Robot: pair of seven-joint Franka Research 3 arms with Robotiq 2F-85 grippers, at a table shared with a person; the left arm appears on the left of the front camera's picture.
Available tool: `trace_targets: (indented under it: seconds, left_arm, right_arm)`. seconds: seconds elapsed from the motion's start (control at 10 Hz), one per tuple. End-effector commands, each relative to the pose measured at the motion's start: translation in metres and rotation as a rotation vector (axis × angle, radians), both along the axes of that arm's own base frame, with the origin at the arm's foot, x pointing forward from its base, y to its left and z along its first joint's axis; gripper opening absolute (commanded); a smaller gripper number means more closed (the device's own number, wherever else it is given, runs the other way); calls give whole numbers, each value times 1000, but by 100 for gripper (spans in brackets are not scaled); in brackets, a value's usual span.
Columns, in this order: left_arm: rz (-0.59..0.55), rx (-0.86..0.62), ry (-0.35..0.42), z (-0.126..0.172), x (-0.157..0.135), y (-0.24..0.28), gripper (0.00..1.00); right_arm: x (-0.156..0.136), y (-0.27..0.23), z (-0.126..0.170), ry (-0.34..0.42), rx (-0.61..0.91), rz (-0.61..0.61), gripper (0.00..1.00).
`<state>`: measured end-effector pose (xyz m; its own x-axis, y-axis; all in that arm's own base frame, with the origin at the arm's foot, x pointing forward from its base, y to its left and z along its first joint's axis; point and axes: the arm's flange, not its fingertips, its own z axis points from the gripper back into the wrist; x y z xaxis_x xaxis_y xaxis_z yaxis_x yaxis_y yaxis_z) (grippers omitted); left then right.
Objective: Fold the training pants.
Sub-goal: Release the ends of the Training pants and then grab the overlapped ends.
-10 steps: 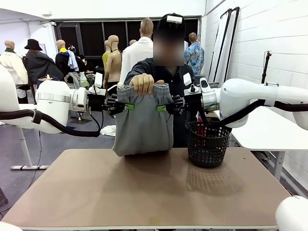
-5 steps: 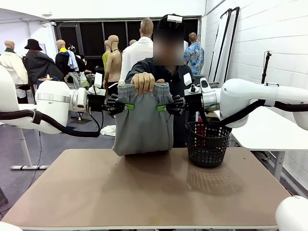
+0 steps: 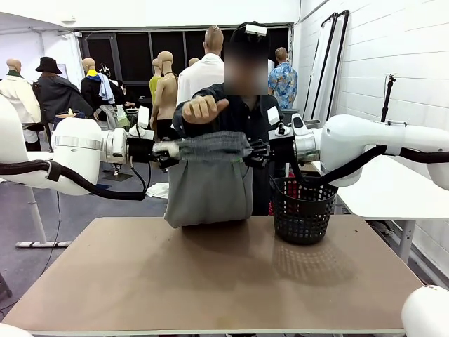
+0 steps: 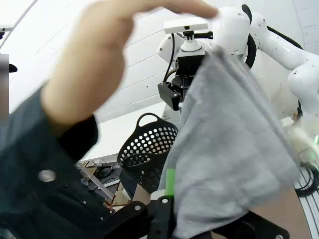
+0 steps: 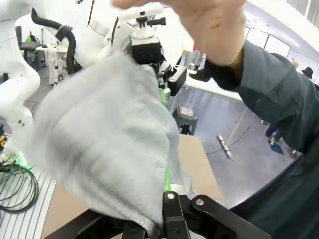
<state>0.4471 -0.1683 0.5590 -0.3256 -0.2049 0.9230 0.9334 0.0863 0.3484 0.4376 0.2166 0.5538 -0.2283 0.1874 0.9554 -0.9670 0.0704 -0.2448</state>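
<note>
The training pants [image 3: 209, 193] are soft and light grey, and they are held stretched out by the waistband. They hang between the 2 claws: the left claw [image 3: 170, 150] pinches 1 top corner and the right claw [image 3: 247, 152] pinches the other. The top edge flops over between the claws, and the bottom, well below them, hangs clear above the table [image 3: 210, 281].

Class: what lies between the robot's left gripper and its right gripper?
The training pants, stretched from left gripper to right gripper, seen in the front view.
</note>
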Motion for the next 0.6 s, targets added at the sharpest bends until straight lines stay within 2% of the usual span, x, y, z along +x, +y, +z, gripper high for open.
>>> trace_targets:
  seconds: [0.0,0.5]
  left_arm:
    - [0,-27,-20,0,-4,-1,0]
    - [0,-27,-20,0,-4,-1,0]
  right_arm:
    - [-2,4,2,6,-3,2,0]
    - [-2,4,2,6,-3,2,0]
